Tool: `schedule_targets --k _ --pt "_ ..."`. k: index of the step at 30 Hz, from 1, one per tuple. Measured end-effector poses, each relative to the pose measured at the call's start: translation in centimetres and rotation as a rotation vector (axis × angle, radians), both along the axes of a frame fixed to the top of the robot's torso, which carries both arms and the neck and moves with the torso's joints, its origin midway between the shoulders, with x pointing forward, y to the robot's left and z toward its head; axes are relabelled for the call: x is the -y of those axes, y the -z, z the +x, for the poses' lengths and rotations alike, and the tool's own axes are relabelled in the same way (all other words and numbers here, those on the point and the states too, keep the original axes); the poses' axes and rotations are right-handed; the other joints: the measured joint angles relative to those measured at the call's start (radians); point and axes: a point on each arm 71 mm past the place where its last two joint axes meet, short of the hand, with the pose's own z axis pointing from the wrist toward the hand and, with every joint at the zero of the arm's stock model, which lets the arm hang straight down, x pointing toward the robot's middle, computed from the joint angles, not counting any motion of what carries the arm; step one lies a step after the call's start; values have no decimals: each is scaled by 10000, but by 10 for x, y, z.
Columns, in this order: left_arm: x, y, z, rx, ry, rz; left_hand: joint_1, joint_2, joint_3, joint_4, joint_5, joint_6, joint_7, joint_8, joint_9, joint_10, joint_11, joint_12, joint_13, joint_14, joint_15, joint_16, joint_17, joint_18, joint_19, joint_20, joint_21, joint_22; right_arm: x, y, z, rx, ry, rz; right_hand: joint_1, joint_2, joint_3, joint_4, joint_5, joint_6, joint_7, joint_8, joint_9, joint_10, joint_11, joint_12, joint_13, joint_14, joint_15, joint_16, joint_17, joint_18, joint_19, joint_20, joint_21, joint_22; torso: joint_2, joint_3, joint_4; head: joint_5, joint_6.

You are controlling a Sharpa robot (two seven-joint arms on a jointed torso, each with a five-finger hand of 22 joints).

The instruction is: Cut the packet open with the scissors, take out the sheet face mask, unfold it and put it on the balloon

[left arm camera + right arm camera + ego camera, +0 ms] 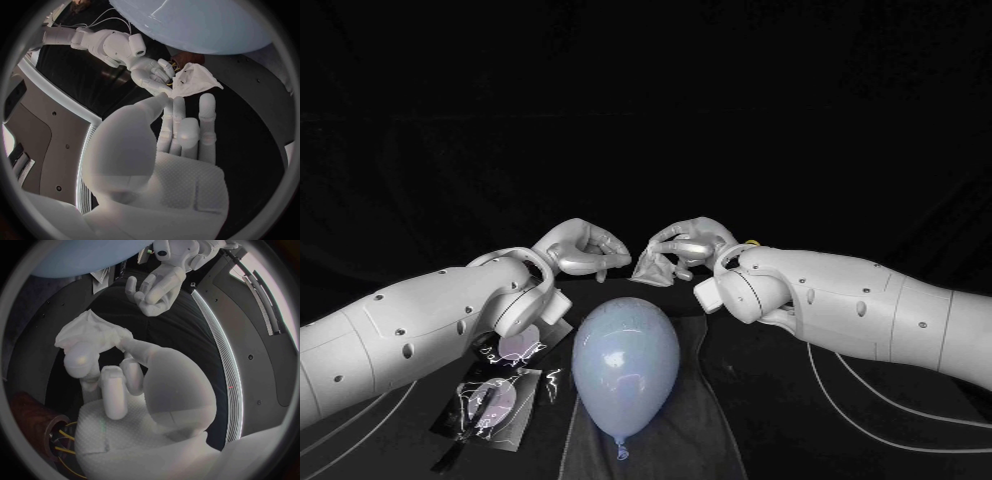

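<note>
White and crumpled, the sheet face mask [94, 332] hangs bunched from the fingertips of the right hand [689, 243], held above the desk [747, 440] just beyond the far end of the balloon [625, 365]. It is not unfolded; in the left wrist view its folds spread slightly outward from the pinch. The left hand [581, 248] faces the right hand across a small gap. It holds nothing, its fingers are curled and mostly closed, and it does not touch the mask. The pale blue balloon lies on its side on the desk between the two forearms, rounded end toward the hands and knotted neck toward the robot. To the robot's left of the balloon, under the left forearm, the clear glossy packet [502, 395] lies flat on the desk, close to the balloon. Whether they touch cannot be told.
</note>
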Motion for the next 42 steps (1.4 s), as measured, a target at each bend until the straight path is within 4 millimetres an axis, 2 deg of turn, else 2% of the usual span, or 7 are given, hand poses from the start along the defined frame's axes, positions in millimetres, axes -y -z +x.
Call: schedule_targets --k 11,15,20,23,34,37,42 --pt "11 14 3 -478 -100 192 -740 -604 -603 736 5 -906 408 -923 -457 660 189 -229 -72 656 165 -16 897 -19 737 -25 390 468 -8 -1 -7 -70 -252 108 -40 -41 38 -39 -16 4 7 40 3 29 30 0 -1 0 1 2 6 -7 0 0 42 -8 10 7 -6 4 0" --pt "14 15 4 -623 -183 289 -716 -650 -695 827 5 -1056 430 -1085 -578 770 199 -258 -17 434 168 -142 296 -25 893 0 463 567 -9 -1 -9 -84 -308 129 -40 -42 38 -39 -16 30 -18 55 2 66 -5 -1 12 -1 0 26 6 -9 0 0 42 -7 10 6 -6 22 -7" --pt "16 17 5 -756 -283 384 -584 -781 -796 927 5 -1111 485 -1283 -698 824 252 -257 96 1915 321 113 3843 -29 1006 110 528 626 -12 -1 -11 -100 -421 160 -40 -42 38 -40 -16 32 -22 55 3 67 -5 -1 25 -1 1 26 6 -11 -1 0 42 -4 9 7 -6 27 -8" --pt "16 18 6 -805 -374 432 -451 -743 -892 1022 5 -1141 514 -1432 -811 824 252 -178 188 2482 380 252 5095 -31 1037 141 542 665 -14 -1 -12 -109 -490 177 -40 -42 38 -40 -16 32 -22 55 3 66 -5 -1 28 -1 1 26 4 -13 0 0 42 -2 7 7 -6 28 -8" --pt "17 18 6 -823 -524 444 -157 -878 -1405 1535 4 -1266 595 -1853 -1156 740 336 -59 500 2532 396 401 5304 -36 1151 185 581 743 -16 -1 -13 -150 -613 194 -39 -42 37 -40 -16 29 -24 51 11 65 -5 -4 28 -1 1 17 -1 -71 -1 0 42 0 6 -6 0 22 -23" --pt "17 18 6 -810 -550 431 -65 -970 -1843 1861 4 -1364 544 -2028 -1298 713 364 5 683 1190 335 -1040 5261 -37 1214 179 582 760 -16 -1 -13 -168 -637 192 -39 -42 37 -40 -17 27 -26 50 13 65 -5 -5 30 -1 1 16 0 -73 -1 0 41 -1 4 -7 1 22 -25" --pt "17 17 7 -787 -582 400 164 -815 -2193 2152 4 -1248 552 -2035 -1376 713 363 5 800 1459 221 -1447 4694 -39 1268 125 581 777 -17 -1 -13 -192 -672 184 -39 -42 37 -40 -17 8 -34 47 15 64 -6 -5 35 -1 1 14 2 -73 -1 1 41 -3 4 -7 1 23 -26"
